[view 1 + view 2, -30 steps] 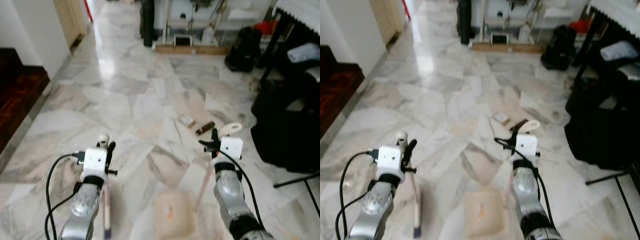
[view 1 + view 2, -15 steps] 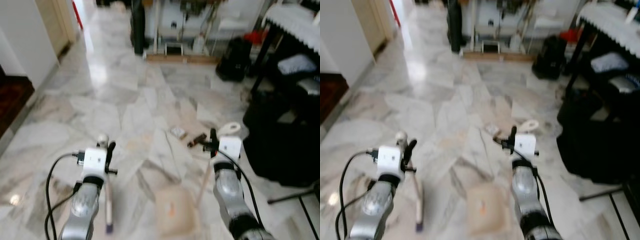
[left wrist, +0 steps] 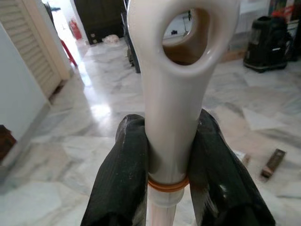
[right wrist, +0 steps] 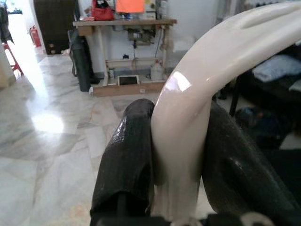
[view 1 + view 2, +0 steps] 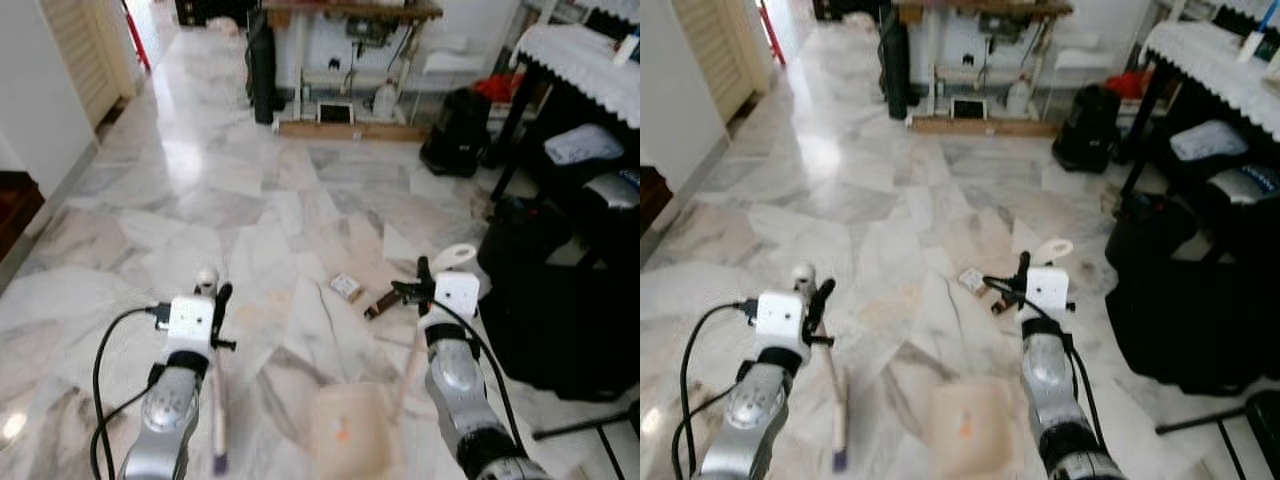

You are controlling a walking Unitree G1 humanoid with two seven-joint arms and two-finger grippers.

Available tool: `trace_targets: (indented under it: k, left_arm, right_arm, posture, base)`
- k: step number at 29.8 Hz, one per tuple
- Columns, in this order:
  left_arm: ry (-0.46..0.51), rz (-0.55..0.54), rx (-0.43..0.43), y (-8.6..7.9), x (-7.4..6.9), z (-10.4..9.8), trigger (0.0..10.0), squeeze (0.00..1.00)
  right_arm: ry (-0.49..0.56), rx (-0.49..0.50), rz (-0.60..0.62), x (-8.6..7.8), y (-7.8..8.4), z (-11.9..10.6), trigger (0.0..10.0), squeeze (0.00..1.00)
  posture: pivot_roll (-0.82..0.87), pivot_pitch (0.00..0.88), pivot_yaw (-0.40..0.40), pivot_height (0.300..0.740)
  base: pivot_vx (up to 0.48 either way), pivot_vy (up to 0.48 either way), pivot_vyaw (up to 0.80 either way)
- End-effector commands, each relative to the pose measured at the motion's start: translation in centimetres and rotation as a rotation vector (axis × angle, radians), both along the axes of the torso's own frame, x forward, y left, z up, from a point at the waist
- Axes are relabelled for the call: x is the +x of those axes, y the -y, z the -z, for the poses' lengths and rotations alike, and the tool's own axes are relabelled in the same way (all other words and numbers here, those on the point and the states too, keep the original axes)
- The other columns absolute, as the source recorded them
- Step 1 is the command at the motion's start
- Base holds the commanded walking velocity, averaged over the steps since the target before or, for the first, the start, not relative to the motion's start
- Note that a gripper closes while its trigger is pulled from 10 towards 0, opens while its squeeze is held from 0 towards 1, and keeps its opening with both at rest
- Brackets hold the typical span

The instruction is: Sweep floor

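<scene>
My left gripper is shut on the cream broom handle, just under its ring-shaped top; the shaft runs down to the floor at the lower left. My right gripper is shut on the curved cream dustpan handle. Its beige pan rests on the marble floor between my arms. On the floor ahead of the pan lie a small pale card and a brown stick-like piece.
A large black bag stands close on the right beside a dark table with a white cloth. A black vacuum cleaner and a desk are at the back. A white wall is on the left.
The whole view has shifted: more of the far room shows and the floor debris sits nearer my right gripper. Both grippers keep the same hold and pose.
</scene>
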State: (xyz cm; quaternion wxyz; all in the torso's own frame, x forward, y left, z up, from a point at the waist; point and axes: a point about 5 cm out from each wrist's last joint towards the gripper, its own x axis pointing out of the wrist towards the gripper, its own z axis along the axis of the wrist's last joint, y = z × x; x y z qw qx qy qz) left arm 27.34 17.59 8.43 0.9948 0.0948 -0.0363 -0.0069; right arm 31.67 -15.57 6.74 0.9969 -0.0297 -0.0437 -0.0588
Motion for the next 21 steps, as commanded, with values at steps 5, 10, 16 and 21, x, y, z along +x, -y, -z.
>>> trace_targets:
  k: [5, 10, 16, 21]
  left_arm:
    - [0.041, 0.020, 0.011, 0.46, 0.27, -0.77, 10.0, 0.00]
    - [0.042, 0.019, 0.012, 0.44, 0.29, -0.79, 10.0, 0.00]
    - [0.045, 0.016, 0.010, 0.52, 0.29, -0.84, 10.0, 0.00]
    - [0.046, 0.017, 0.008, 0.54, 0.28, -0.85, 10.0, 0.00]
  right_arm:
    - [0.029, -0.015, -0.006, 0.36, 0.04, -0.68, 10.0, 0.00]
    - [0.028, -0.008, -0.020, 0.36, -0.24, -0.67, 10.0, 0.00]
    - [0.025, -0.005, -0.021, 0.38, -0.17, -0.64, 10.0, 0.00]
    - [0.024, -0.006, -0.023, 0.40, -0.16, -0.64, 10.0, 0.00]
  posture:
    - [0.13, 0.018, -0.025, 0.740]
    - [0.13, 0.019, -0.026, 0.740]
    - [0.13, 0.019, -0.029, 0.740]
    - [0.13, 0.019, -0.030, 0.740]
  base:
    - [0.375, 0.000, 0.00]
    - [0.375, 0.000, 0.00]
    - [0.374, 0.000, 0.00]
    - [0.376, 0.000, 0.00]
